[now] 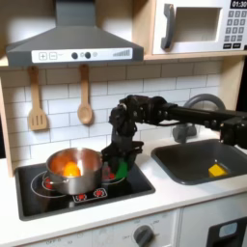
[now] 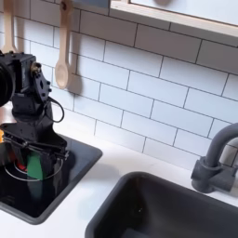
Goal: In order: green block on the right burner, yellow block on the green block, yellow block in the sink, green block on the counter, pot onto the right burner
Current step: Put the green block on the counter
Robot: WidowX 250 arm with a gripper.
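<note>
Already well past halfway, judging by how things lie.

- **Far left of the first exterior view:** the pot on the left burner of the cooktop, with an orange piece inside and no yellow to be seen in it.
- **At three o'clock of the pot, just beside it:** the green block on the right burner, with the gripper low over it. Same pairing in the second exterior view, green block between the dark fingers of the gripper. Clenched on the block or merely straddling it: cannot tell from either picture.
- **Further right, at three o'clock of the cooktop:** the sink under its faucet, with the yellow block lying inside.

Stacking and unstacking probably finished, then. Still to do: green block onto the counter, then the pot across to the right burner.
</note>
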